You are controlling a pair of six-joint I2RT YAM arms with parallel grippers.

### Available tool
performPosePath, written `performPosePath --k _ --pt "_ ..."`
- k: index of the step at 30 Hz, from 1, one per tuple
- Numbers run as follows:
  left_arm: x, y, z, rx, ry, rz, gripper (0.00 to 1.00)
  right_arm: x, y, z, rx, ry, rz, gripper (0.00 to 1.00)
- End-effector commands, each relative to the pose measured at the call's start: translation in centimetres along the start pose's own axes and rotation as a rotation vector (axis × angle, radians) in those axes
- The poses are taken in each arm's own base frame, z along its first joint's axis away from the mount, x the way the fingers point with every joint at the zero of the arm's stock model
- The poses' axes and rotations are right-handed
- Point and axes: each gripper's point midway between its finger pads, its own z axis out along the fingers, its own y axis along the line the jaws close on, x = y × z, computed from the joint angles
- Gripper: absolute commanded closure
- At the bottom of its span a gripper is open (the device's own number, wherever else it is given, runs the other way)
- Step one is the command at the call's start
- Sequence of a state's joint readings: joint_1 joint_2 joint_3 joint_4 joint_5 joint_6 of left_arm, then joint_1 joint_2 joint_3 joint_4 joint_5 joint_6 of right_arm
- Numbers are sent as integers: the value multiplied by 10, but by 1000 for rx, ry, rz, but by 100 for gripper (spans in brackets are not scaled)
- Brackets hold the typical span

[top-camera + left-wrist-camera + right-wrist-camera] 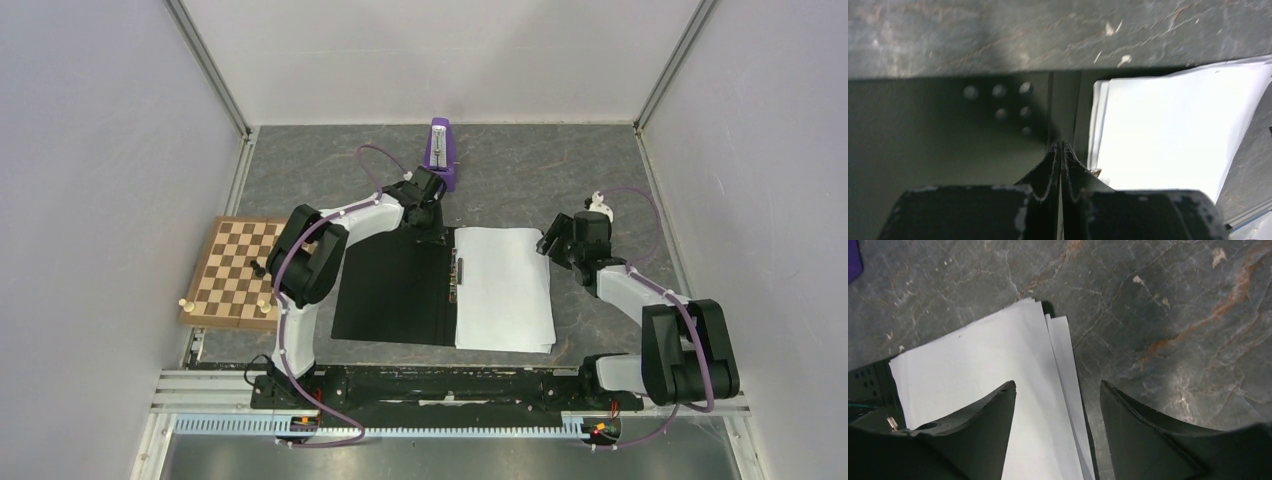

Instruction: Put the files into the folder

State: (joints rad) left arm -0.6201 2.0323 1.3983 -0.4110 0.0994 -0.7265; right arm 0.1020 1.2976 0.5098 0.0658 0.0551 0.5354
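The folder (390,290) lies open and flat, black inside up, with a metal spine clip (459,277) down its middle. The files (503,288), a slightly fanned stack of white sheets, lie on its right half. My left gripper (428,228) is shut with nothing between its jaws, at the folder's far edge by the spine. The left wrist view shows its tips (1061,145) over the black folder (938,130), left of the files (1168,125). My right gripper (548,243) is open and empty over the files' far right corner (978,360), its jaws (1057,385) straddling the stack's right edge.
A brown chessboard (235,272) with a few pieces lies left of the folder, beside the left arm. A purple object (441,150) stands at the back, behind the left gripper. A small white object (598,203) stands behind the right gripper. Walls enclose the table on three sides.
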Motion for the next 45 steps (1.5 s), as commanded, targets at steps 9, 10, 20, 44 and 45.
performPosePath --k 9,10,20,44,45 --pt "-9 -2 21 -19 14 22 98 -20 30 19 -165 -52 71 51" --pt "-9 -1 22 -21 15 22 98 -20 30 19 -166 -52 72 52" --pt "-8 0 23 -24 16 21 98 -11 28 30 -157 -21 85 54" --pt "-9 0 23 -25 21 27 98 -24 44 30 -97 -33 -16 52" --pt "-9 1 22 -28 20 25 98 -30 43 27 -80 -41 -30 49"
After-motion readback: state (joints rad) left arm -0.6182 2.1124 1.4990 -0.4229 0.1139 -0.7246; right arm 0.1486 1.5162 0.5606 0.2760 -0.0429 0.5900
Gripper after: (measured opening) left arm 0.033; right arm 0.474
